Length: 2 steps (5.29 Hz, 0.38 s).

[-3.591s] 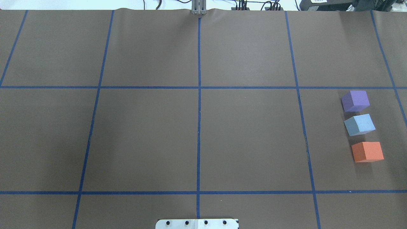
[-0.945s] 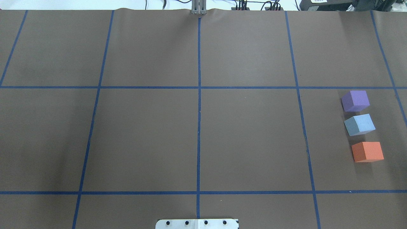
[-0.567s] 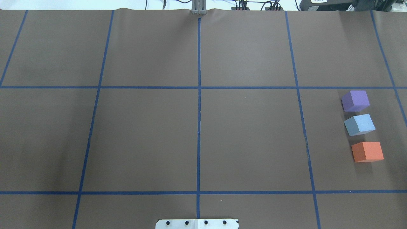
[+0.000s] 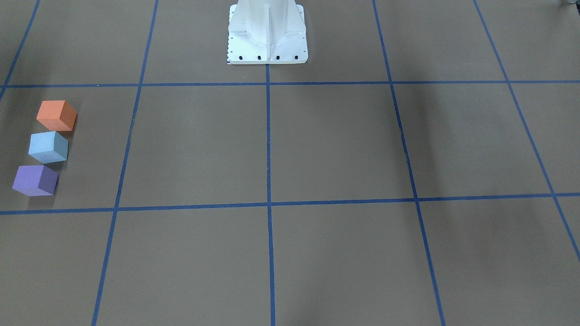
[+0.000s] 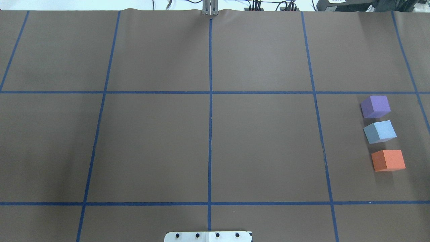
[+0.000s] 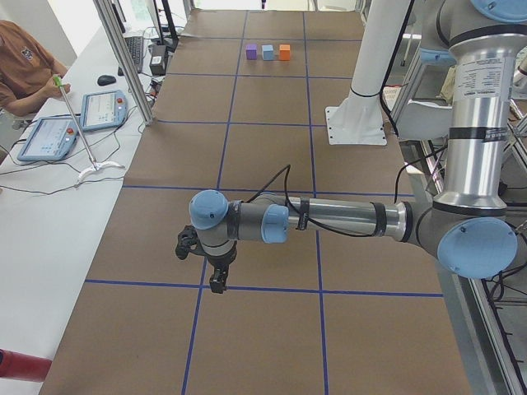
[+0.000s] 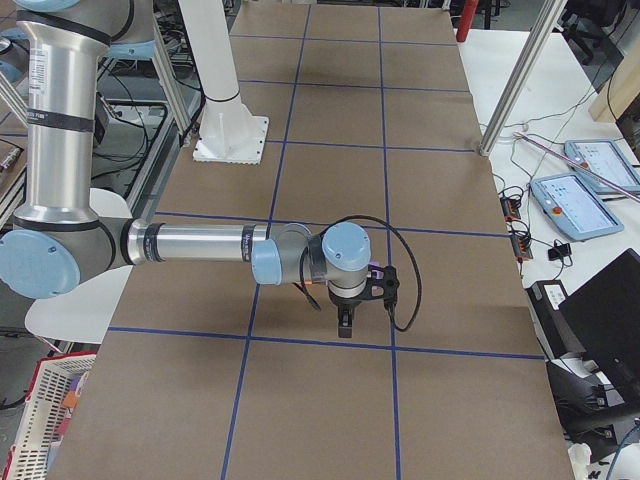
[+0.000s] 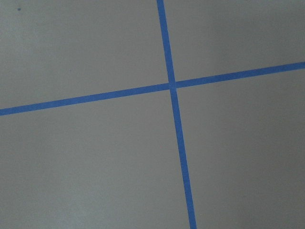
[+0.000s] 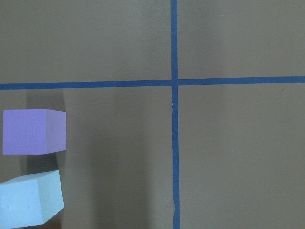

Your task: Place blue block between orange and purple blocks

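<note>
My left pincer (image 6: 216, 280) hangs over the brown paper-covered table (image 5: 151, 144), pointing down near a crossing of the blue tape lines (image 8: 172, 87). It shows only in a side view, so I cannot tell how far its jaws are spread. It is well apart from the blocks, which sit at the far end of the table from it.

My right pincer (image 7: 345, 322) also points down above the paper, and again only a side view shows it, so I cannot tell its opening, but it touches nothing. My right wrist view takes in the purple block at 9 o'clock and the blue block at 7 o'clock, both resting on the paper.

Seen from overhead, the blue block (image 5: 380, 131) lies at 3 o'clock on the table, in one short column with the others. The purple block (image 5: 375, 106) is just beside it at 12 o'clock and the orange block (image 5: 388, 160) just beside it at 6 o'clock, with narrow gaps between them
</note>
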Motion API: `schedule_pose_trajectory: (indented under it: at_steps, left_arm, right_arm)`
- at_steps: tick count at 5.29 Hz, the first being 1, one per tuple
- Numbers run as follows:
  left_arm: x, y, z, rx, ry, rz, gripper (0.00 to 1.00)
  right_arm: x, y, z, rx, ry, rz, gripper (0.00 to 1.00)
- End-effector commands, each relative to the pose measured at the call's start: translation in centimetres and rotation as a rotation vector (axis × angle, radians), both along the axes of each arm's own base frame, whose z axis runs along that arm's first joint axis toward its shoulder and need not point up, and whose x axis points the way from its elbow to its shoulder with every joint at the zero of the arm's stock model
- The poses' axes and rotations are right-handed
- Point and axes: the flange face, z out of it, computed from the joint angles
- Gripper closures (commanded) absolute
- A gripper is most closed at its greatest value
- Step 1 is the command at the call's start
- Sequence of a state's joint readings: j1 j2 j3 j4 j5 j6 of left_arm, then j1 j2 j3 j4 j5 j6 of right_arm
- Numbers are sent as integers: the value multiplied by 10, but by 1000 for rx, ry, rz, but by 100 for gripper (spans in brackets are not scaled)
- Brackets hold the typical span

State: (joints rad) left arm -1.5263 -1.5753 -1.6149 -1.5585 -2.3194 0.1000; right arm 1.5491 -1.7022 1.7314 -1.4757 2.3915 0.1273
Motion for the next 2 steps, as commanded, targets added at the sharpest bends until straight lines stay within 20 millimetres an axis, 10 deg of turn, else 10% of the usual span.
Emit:
schedule_pose_trajectory:
  at_steps: [1, 2]
  left_arm:
    - [0, -2, -2, 3, 0, 0, 0]
    - [0, -2, -2, 3, 0, 0, 0]
  right_arm:
    - [0, 0, -2, 5, 0, 0, 0]
    - [0, 0, -4, 8, 0, 0, 0]
